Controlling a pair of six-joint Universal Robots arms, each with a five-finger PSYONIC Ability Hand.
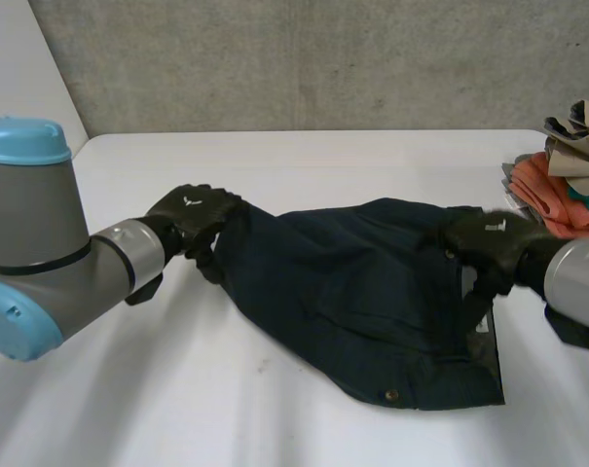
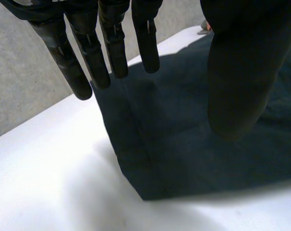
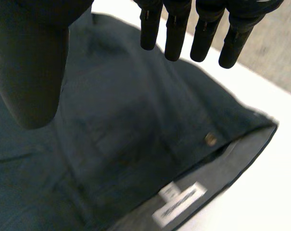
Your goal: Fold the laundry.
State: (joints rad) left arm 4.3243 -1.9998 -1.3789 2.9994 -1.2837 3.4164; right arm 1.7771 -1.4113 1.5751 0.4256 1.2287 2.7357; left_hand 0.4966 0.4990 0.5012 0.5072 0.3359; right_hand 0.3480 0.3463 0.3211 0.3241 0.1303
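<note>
A dark navy garment point(image 1: 357, 292) lies folded across the middle of the white table point(image 1: 275, 409), its waistband with a button point(image 1: 391, 395) toward the right. My left hand point(image 1: 192, 219) hovers at the garment's left end, open, fingers point(image 2: 87, 53) straight above the cloth's edge point(image 2: 135, 159) and holding nothing. My right hand point(image 1: 489, 238) is over the garment's right end near the waistband, open too, its fingers point(image 3: 179, 33) spread above the cloth point(image 3: 111, 125). A button point(image 3: 211, 139) and a white label point(image 3: 179, 204) show below that hand.
A pile of other laundry point(image 1: 567, 170), orange, teal and tan, sits at the table's far right edge behind my right arm. A grey concrete wall point(image 1: 304, 58) rises behind the table.
</note>
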